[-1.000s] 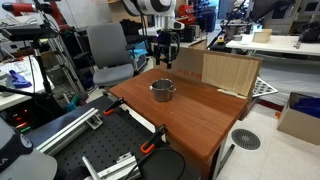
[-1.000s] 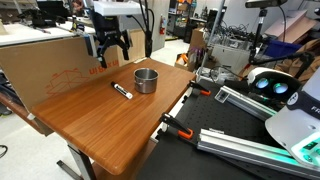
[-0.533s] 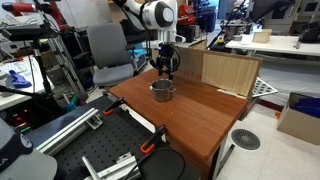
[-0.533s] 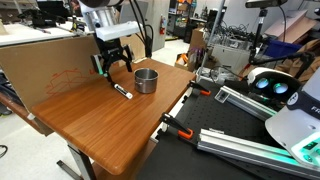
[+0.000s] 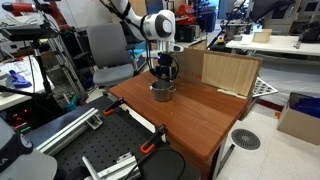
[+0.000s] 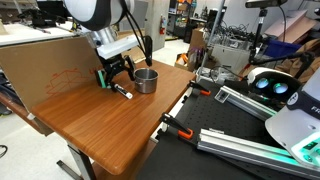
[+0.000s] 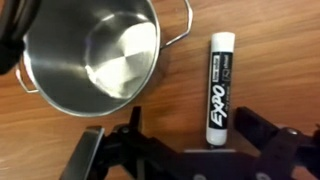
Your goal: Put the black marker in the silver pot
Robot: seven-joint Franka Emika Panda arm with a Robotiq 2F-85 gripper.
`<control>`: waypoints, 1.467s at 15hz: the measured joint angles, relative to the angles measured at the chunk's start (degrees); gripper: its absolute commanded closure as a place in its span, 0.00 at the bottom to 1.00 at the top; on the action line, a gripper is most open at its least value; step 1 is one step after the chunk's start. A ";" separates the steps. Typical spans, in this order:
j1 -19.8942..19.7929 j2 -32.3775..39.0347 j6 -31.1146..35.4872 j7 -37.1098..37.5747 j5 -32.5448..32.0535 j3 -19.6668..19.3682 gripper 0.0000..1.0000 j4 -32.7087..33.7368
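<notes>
1. In an exterior view, the camera stands off a table [image 5: 205,115] corner at mid-distance, slightly above. The pot [image 5: 163,90] is near centre, the box [image 5: 230,70] at its 2 o'clock.
2. In an exterior view, the camera faces from roughly a quarter turn around, higher up. Seen from the pot [image 6: 146,80], the box [image 6: 45,65] is at 9 o'clock and the marker [image 6: 122,91] at 8 o'clock.
3. The wrist view looks straight down, very close: pot [image 7: 95,50] at 10 o'clock, marker [image 7: 220,88] at 3 o'clock.
4. All three share the pot and the tabletop around it.

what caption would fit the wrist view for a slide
Open gripper over the marker, which lies on the wooden table beside the empty pot.
</notes>
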 measured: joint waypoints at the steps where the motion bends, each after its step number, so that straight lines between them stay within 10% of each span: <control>1: 0.41 0.40 -0.28 0.27 -0.17 -0.15 0.34 0.46; 10: 1.53 1.62 -3.95 1.31 -1.01 -0.92 0.98 3.86; 22: 2.11 1.28 -4.14 1.23 -0.70 2.28 0.94 5.56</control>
